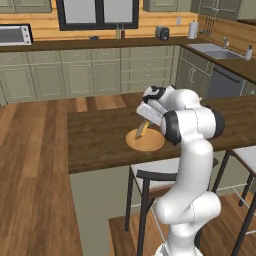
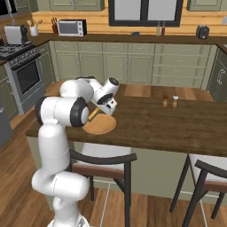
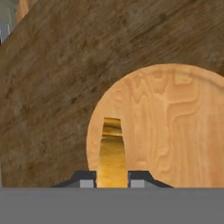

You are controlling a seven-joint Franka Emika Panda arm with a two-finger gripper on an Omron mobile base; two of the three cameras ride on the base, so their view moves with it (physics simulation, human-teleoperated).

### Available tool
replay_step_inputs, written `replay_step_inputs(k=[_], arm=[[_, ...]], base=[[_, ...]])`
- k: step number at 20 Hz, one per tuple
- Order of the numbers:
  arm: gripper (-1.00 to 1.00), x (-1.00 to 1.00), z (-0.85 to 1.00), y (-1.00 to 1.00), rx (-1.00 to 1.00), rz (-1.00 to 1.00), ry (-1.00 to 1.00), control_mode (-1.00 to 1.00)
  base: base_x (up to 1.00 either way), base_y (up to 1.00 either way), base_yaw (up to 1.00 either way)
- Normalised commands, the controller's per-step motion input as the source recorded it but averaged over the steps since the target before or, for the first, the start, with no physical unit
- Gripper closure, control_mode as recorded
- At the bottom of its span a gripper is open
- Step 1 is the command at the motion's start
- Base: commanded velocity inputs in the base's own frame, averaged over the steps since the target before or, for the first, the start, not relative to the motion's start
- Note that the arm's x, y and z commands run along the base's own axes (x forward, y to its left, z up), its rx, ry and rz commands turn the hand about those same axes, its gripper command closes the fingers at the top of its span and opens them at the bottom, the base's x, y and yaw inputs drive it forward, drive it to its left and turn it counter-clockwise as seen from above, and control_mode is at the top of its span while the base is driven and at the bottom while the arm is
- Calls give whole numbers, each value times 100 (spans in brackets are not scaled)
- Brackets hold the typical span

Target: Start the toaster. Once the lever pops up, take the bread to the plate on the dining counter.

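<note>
Between my two dark fingertips sits the bread, pinched on its flat sides, so my pincer is closed on it. From my hand I see it edge-on, a thin tan strip pointing away from me over the plate.

From the left, the bread is a slanted slice, low end down on the plate, top end up by my pincer. From the right, the bread is a slanted tan strip below my hand. The plate rests on the dining counter. Far behind stands the toaster.
</note>
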Motion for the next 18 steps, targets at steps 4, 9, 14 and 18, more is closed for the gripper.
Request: replay_step_inputs(k=[4, 9, 14, 18], arm=[[-100, 0, -15, 1, 0, -3, 0, -100], [-100, 0, -3, 0, 0, -1, 3, -100], [-100, -2, 0, 0, 0, 0, 6, -100], [-100, -9, 0, 0, 0, -1, 6, -100]], base=[[0, 0, 0], [0, 0, 0], [0, 0, 0], [0, 0, 0]])
